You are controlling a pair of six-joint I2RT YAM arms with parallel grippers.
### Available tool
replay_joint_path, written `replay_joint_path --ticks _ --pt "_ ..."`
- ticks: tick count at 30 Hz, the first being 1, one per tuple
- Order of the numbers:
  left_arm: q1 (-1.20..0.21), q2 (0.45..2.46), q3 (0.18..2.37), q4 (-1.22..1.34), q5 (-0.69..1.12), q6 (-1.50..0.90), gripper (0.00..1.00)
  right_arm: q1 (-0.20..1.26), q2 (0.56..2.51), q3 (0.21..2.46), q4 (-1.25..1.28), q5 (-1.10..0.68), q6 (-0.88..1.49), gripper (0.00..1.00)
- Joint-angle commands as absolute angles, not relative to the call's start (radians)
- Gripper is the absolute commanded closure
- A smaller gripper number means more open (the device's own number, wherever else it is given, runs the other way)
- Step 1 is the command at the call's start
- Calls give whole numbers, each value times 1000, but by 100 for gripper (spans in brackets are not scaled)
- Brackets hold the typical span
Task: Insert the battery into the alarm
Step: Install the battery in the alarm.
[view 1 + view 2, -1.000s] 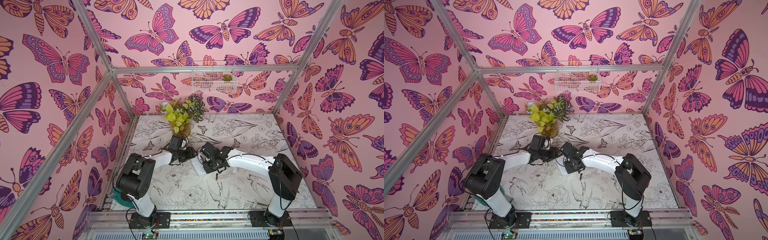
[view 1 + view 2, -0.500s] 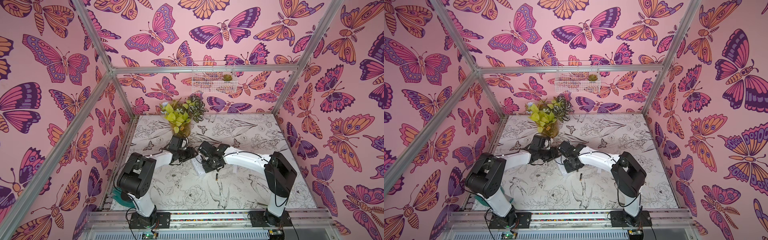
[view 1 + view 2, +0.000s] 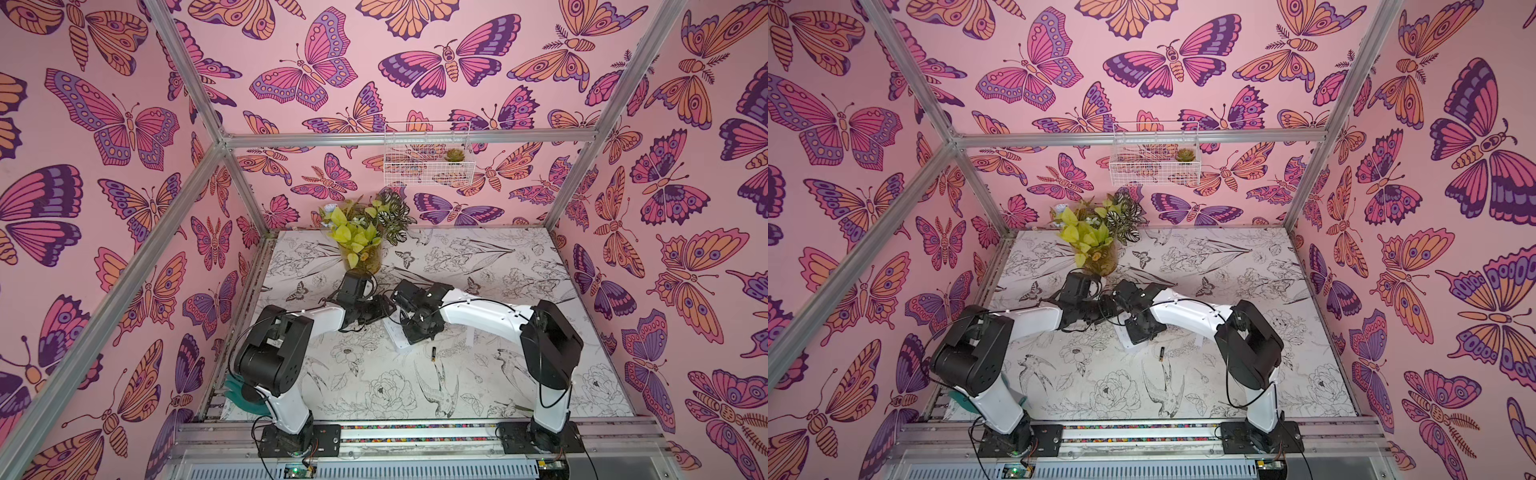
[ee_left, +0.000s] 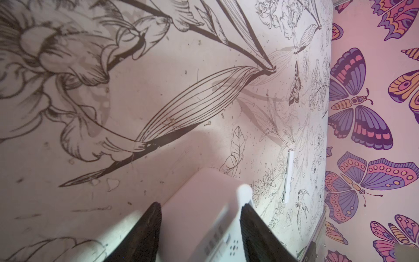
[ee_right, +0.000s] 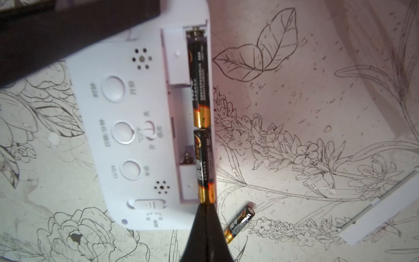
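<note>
Closed right end effector [image 5: 205,206] pushes the black-and-gold cylindrical battery [image 5: 202,165] into the white rounded plastic alarm [image 5: 136,106], clamped face-down on the surface [image 5: 317,90] by the left end effector [image 4: 201,205]; an off-axis push could pop it out.

The alarm [image 5: 95,127] back reads "12/24" and "°C/°F"; a battery [image 5: 199,74] reads "AAA"
</note>
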State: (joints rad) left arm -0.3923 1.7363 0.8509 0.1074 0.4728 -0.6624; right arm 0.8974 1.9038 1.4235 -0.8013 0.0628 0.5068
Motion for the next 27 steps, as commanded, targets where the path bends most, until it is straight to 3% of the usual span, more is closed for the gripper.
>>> replay_joint_path --ticks 1,13,27 --pt "-414 1743 821 84 507 -674 42 885 1898 1353 -681 69 493 100" --pt "-382 1711 827 22 432 -658 42 885 1832 1299 -660 41 487 100" --pt "-376 1703 834 5 427 -646 41 885 1761 1264 -633 17 473 86"
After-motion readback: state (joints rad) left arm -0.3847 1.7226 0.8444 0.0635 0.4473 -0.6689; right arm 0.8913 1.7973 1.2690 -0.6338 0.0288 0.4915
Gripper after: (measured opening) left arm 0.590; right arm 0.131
